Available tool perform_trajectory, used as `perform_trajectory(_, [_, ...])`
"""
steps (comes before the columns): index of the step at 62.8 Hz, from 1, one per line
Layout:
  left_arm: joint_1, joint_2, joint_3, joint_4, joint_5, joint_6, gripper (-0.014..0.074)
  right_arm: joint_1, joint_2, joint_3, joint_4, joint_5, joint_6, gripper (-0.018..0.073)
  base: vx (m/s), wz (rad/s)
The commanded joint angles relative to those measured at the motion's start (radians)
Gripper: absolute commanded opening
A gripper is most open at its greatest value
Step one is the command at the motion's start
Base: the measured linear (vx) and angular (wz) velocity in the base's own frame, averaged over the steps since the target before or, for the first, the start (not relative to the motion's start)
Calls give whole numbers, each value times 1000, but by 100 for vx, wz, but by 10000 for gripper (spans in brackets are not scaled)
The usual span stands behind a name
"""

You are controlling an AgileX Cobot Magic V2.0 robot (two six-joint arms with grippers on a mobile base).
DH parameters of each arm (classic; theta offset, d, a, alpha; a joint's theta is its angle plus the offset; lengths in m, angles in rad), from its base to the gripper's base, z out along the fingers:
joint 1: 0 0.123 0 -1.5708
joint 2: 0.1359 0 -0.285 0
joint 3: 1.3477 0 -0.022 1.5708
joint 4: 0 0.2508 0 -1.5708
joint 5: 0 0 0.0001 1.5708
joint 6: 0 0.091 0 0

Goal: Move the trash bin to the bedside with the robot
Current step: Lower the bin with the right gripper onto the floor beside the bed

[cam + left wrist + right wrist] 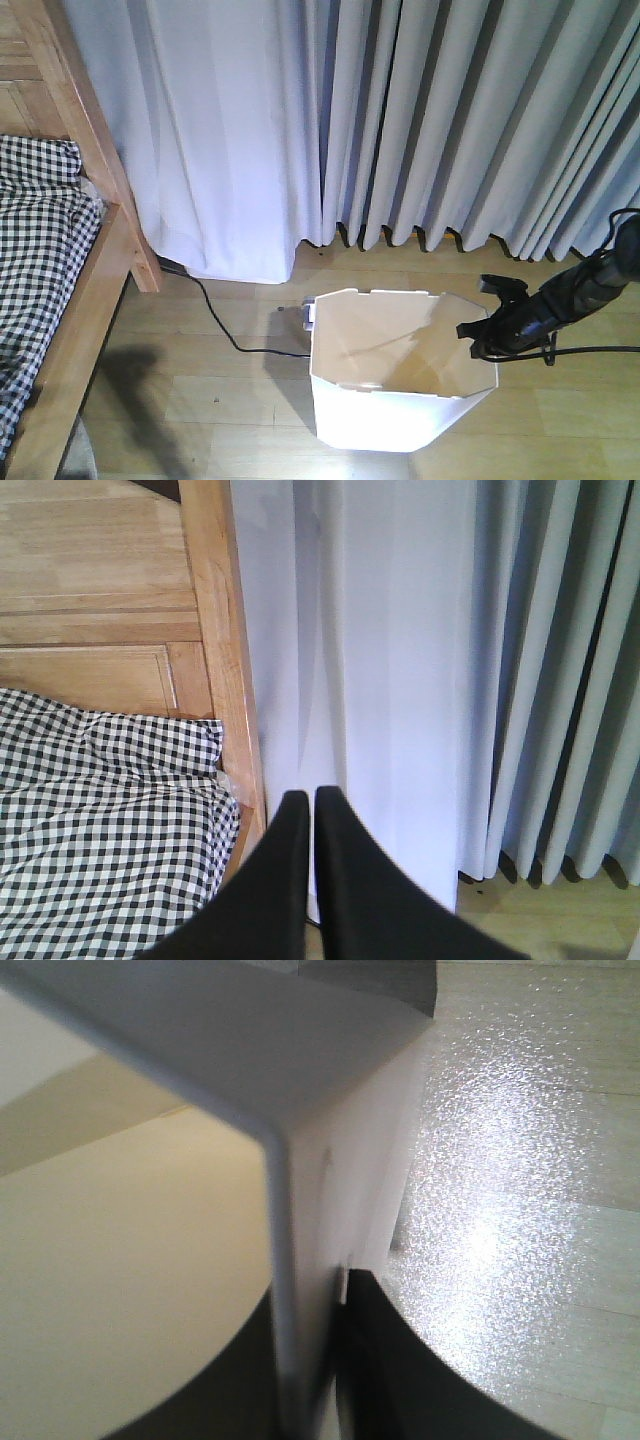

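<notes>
left tool [305, 810]: fingers pressed together, held level | right tool [310, 1360]: fingers clamped, arm [585, 285] angled downward

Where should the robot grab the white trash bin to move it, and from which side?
Best on the thin top rim of the trash bin, coming from above at its right corner. The wall is slim enough to fit between the fingers, and the open top leaves room inside. The right gripper already pinches that rim there.

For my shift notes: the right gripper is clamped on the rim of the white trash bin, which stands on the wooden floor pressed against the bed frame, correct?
Not quite. The right gripper does clamp the trash bin, but the exterior front-facing view shows open floor between it and the bed frame.
</notes>
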Motion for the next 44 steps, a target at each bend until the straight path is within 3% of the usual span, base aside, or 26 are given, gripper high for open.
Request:
perform_trajectory(1, [1, -14, 19, -4, -71, 0, -6, 11, -37, -88, 12, 166, 49, 25, 0, 0])
perform_trajectory(26, [1, -14, 19, -4, -71, 0, -6, 52, 133, -357, -188, 180, 336, 95, 0, 0])
perform_trajectory(44, [1, -14, 19, -4, -71, 0, -6, 71, 204, -490, -284, 213, 389, 169, 0, 0])
